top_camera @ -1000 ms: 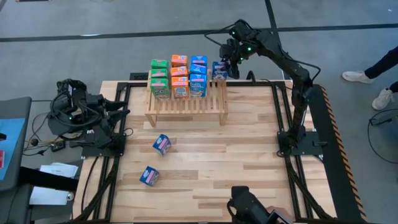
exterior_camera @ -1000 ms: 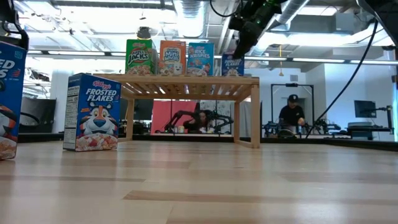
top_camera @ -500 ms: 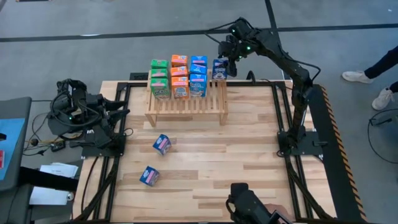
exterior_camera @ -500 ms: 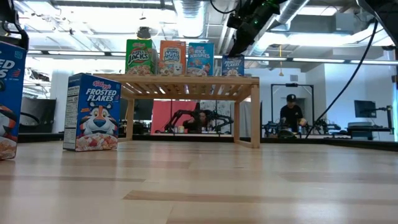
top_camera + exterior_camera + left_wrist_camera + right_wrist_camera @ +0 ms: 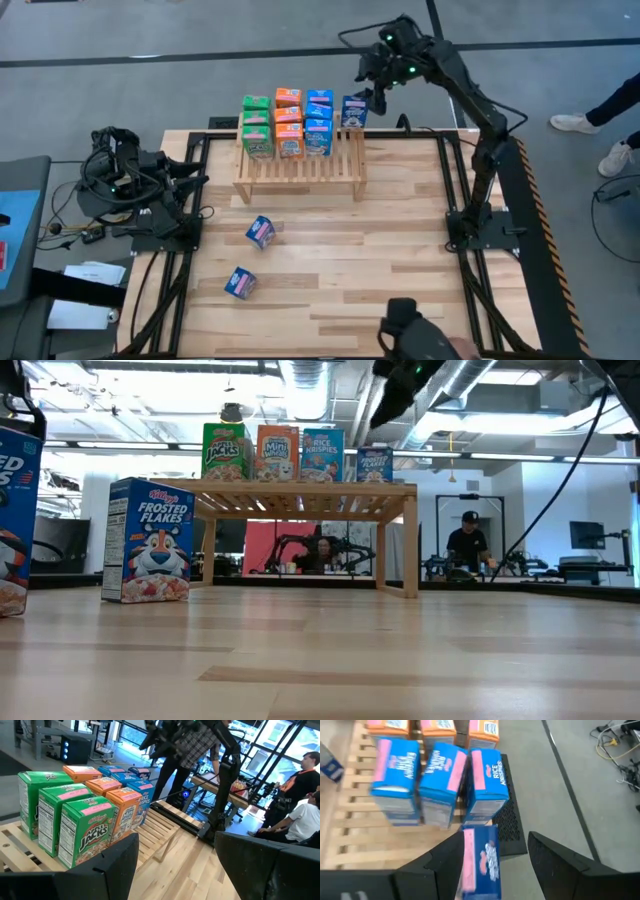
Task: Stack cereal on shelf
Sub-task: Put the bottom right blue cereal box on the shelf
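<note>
The light-wood shelf (image 5: 300, 168) stands at the table's far middle. Green (image 5: 256, 125), orange (image 5: 288, 118) and blue (image 5: 319, 118) cereal boxes stand in rows on its slats. A dark blue Frosted Flakes box (image 5: 353, 110) stands at the shelf's far right corner; it also shows in the low view (image 5: 375, 464) and the right wrist view (image 5: 480, 862). My right gripper (image 5: 370, 88) hangs open above and just beyond that box, touching nothing (image 5: 494, 840). My left gripper (image 5: 198, 182) is open and empty at the table's left edge (image 5: 175, 845). Two loose boxes (image 5: 261, 232) (image 5: 240, 283) rest on the table.
The loose boxes show close in the low view (image 5: 150, 540) (image 5: 15, 510). Bare tabletop (image 5: 400, 250) spreads right of and in front of the shelf. A dark object (image 5: 415, 335) is at the near edge. A person's feet (image 5: 575, 122) are on the floor at the far right.
My right gripper has gone up, away from the Frosted Flakes box. The box stays standing at the shelf's far right corner.
</note>
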